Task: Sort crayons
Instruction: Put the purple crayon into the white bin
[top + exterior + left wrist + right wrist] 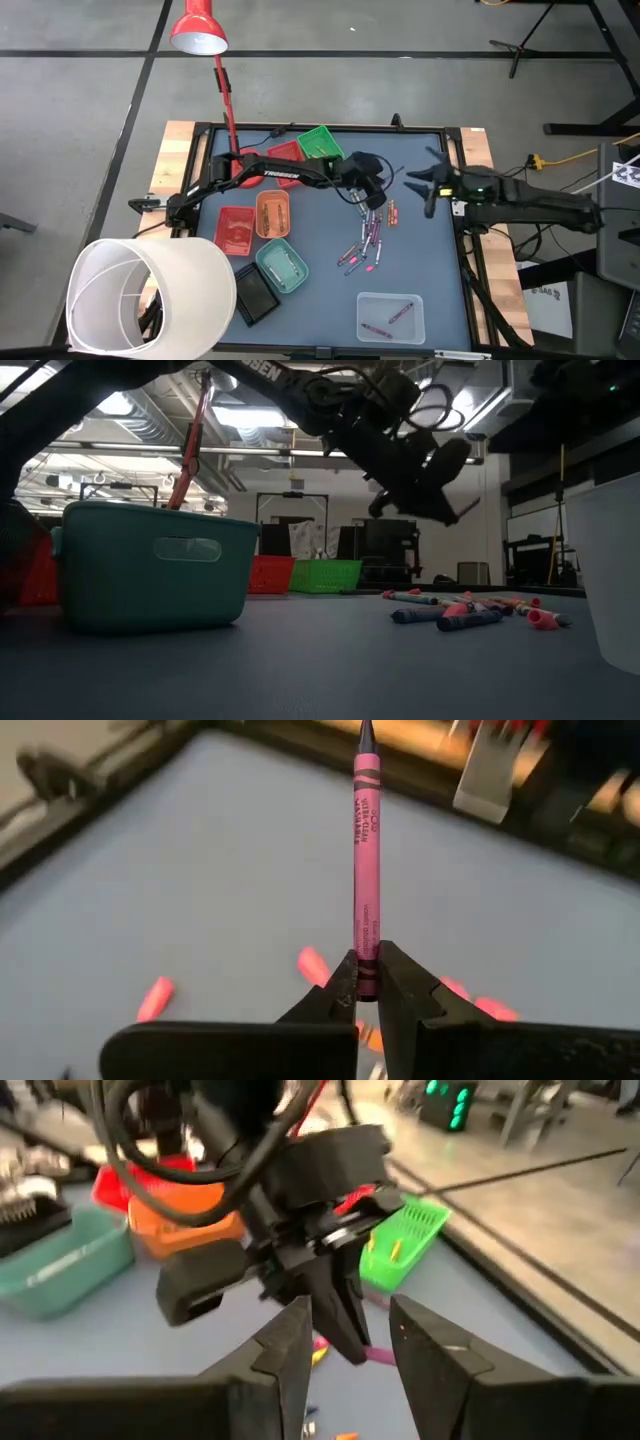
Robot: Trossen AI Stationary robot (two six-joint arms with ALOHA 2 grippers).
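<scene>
Pinched between the two dark fingers at the bottom centre of the left wrist view, a pink crayon (pixel 366 870) stands straight up the frame, its label readable and its dark tip near the top edge. Its holder, the left gripper (pixel 372 198), is closed on the crayon's lower end and hangs above the blue mat (pixel 430 270) in the middle of the high view, just over the pile of loose crayons (pixel 365 245) scattered at centre right. Right gripper (pixel 428 187) waits at the right of centre, near the left one, its jaws standing partly open with nothing between them. At left centre of the high view sit a red tray (pixel 235 229), an orange tray (pixel 272 213) and a teal tray (pixel 282 265); a green tray (pixel 320 142) lies toward the upper middle. A clear tray (pixel 391 316) at lower right holds a few crayons. A red lamp (pixel 198 30) shows at upper left.
</scene>
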